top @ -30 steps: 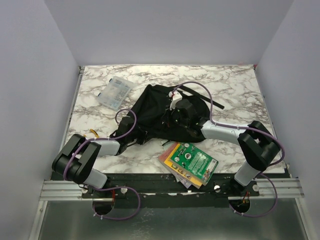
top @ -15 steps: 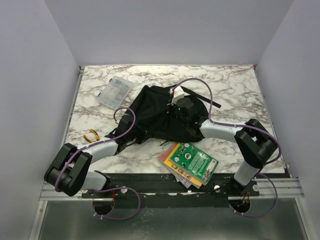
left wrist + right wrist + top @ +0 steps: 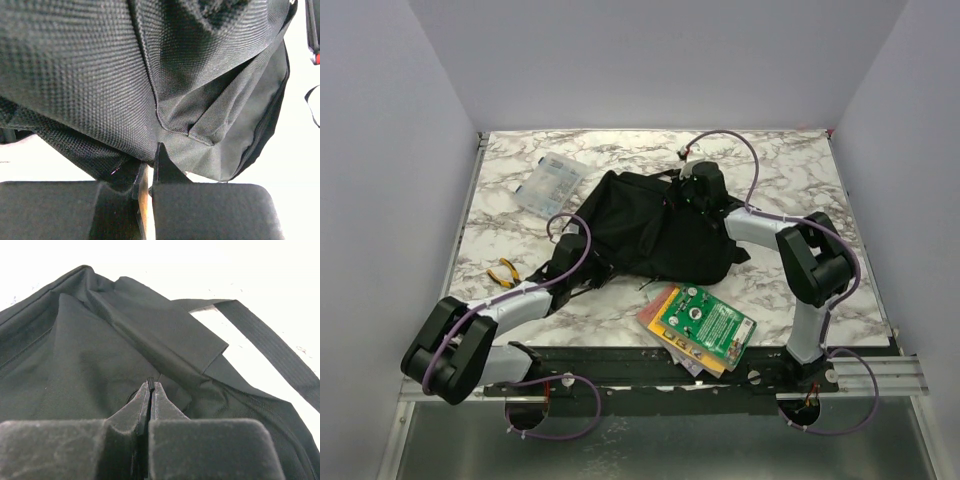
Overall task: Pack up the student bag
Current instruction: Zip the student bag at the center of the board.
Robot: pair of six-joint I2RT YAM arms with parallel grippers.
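Along the near edge of the marble table (image 3: pixel 800 170), right of centre, lies a fanned stack of books (image 3: pixel 700 325) with a green cover on top. Just beyond the stack and left of it, the left gripper (image 3: pixel 149 151) reaches into the near left corner of the bag (image 3: pixel 640 228). Its fingers are nearly pressed together and pinch a fold of the black woven fabric. A pair of yellow-handled pliers (image 3: pixel 503 272) rests on the table to the left of that arm, apart from the bag.

The bag lies slumped across the middle of the table, crumpled, its near right side just beside the books. At its far right edge the right gripper (image 3: pixel 150 386) has its fingertips squeezed tight against each other on the cloth. They seem to nip a small dark bit of the bag. A flat black strap (image 3: pixel 270 345) trails away to the right of them. Farthest back on the left, a clear plastic case (image 3: pixel 551 185) lies flat, close beside the bag.
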